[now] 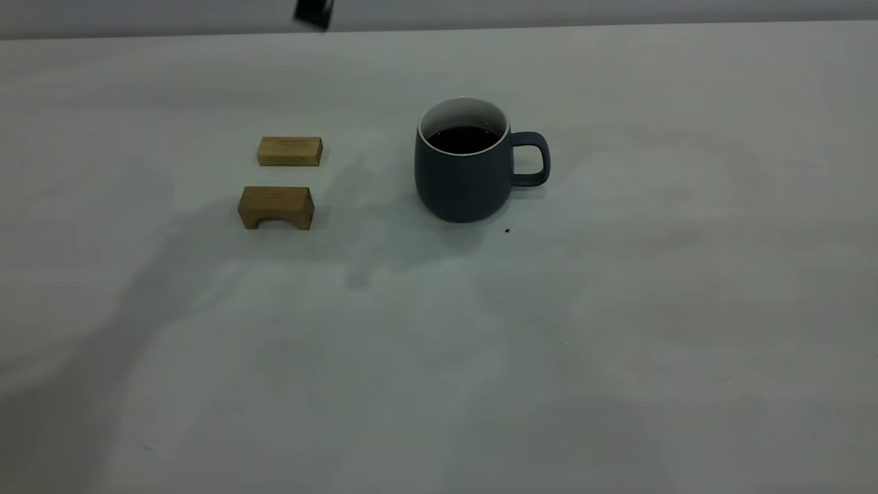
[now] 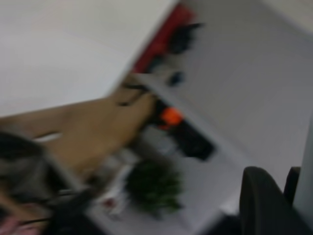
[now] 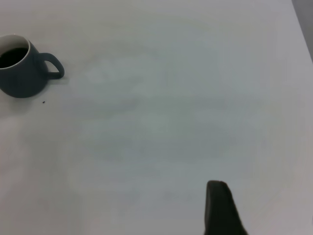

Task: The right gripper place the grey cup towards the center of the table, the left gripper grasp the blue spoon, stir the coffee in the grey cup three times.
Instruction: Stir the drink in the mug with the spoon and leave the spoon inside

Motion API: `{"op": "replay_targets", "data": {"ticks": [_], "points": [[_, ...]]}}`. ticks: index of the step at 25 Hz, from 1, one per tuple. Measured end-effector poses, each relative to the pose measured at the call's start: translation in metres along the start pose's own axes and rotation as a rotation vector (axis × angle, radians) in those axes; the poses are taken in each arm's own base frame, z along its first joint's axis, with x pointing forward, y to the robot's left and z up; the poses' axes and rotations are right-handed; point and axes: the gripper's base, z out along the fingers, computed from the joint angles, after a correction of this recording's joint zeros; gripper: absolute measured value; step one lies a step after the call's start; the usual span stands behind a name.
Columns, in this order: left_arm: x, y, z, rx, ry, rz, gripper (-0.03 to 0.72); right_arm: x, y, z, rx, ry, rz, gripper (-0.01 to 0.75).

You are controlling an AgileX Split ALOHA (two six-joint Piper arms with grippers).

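The grey cup stands upright near the middle of the table, its handle towards the right, with dark coffee inside. It also shows far off in the right wrist view as the grey cup. My right gripper hangs over bare table, well away from the cup, with nothing near it. My left gripper is raised off the table and faces the room beyond it, in a blurred view. The blue spoon is out of view.
Two tan wooden blocks lie left of the cup: a flat one and an arched one. A black arm part pokes in at the far edge. A small dark speck lies by the cup.
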Motion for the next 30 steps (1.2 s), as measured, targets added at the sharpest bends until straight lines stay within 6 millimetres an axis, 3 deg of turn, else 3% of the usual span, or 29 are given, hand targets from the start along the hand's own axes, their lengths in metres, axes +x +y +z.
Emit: {"op": "replay_targets", "data": {"ticks": [7,13,16,23,30], "points": [[-0.002,-0.018,0.004,0.203,-0.013,-0.362,0.137,0.0,0.0,0.0,0.0,0.0,0.0,0.483],[-0.004,-0.014,0.017,0.204,-0.038,-0.802,0.137,0.0,0.0,0.0,0.0,0.0,0.0,0.483],[-0.012,-0.003,0.027,0.192,-0.033,-0.97,0.137,0.0,0.0,0.0,0.0,0.0,0.0,0.483],[-0.054,0.045,0.054,0.138,-0.103,-1.129,0.137,0.0,0.0,0.0,0.0,0.0,0.0,0.483],[-0.063,0.037,0.06,0.145,-0.065,-1.103,0.137,0.0,0.0,0.0,0.0,0.0,0.0,0.483]]}}
